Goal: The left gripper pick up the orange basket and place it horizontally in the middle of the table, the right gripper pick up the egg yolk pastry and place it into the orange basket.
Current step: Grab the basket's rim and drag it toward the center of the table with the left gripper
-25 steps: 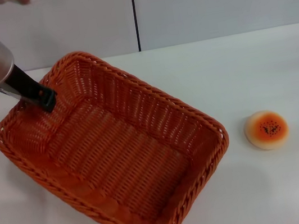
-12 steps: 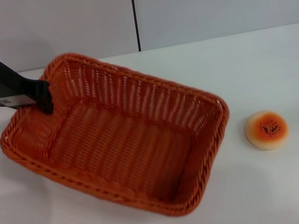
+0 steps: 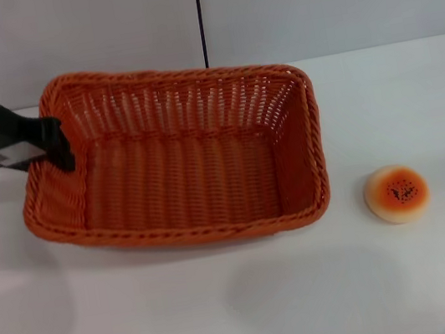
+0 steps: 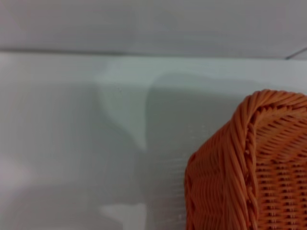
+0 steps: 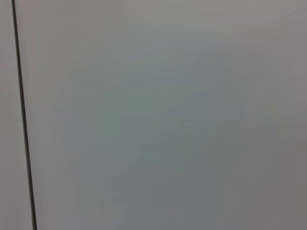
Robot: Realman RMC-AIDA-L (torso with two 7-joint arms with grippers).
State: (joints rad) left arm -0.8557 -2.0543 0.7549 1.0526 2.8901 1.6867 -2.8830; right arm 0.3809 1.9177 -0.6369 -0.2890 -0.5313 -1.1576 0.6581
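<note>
Your left gripper (image 3: 57, 149) reached in from the frame's upper left, fingers clamped on the basket (image 3: 181, 169) rim's left end; the pastry (image 3: 396, 193) sat lower right.

Readable text: none in any view.
Left gripper (image 3: 57, 147): a small pale sticker sits on its black body, its marks too small to read.
Left arm light: a green glow at the picture's edge in the head view, with no figure or letter to make out.
Orange basket (image 3: 181, 173): plain weave, no label or brand.
Egg yolk pastry (image 3: 396, 193): only dark sesame specks on the browned top, no writing.
Table (image 3: 398, 97): no print or marks.
Right wrist view: a blank pale surface with one dark seam, no signs.
</note>
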